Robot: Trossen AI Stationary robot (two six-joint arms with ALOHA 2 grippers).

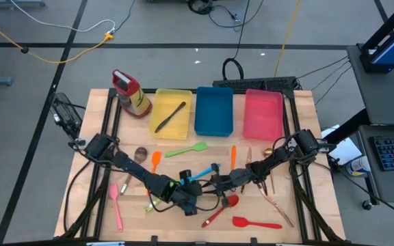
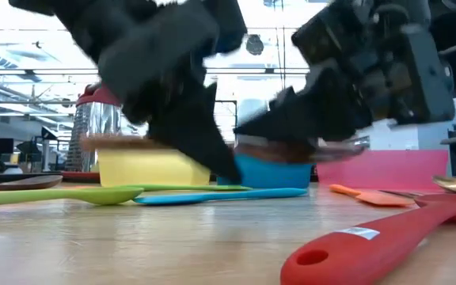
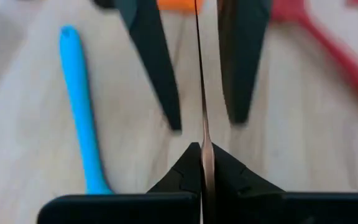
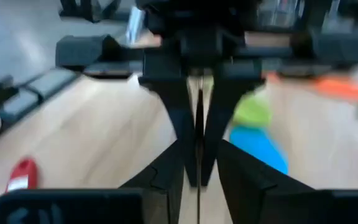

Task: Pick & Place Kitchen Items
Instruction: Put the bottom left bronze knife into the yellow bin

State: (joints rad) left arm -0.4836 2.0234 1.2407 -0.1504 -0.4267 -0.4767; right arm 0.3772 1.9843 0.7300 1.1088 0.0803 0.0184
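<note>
My left gripper is shut on a thin, dark copper-coloured metal utensil just above the table's near middle. My right gripper faces it, open, one finger on each side of the utensil's shaft without plainly touching it. In the low view a brownish metal piece shows level under the right gripper. A blue spatula lies flat on the wood beside both grippers. My left gripper pinches the utensil's thin shaft between its two fingers, which lie along the shaft. The shaft runs straight out from the fingertips and between my right gripper's fingers. In the low view it seems lifted clear of the table.
Yellow, blue and pink trays stand at the back; the yellow one holds a dark utensil. A red-capped bottle stands at the back left. Green, orange, pink, red and gold utensils lie around.
</note>
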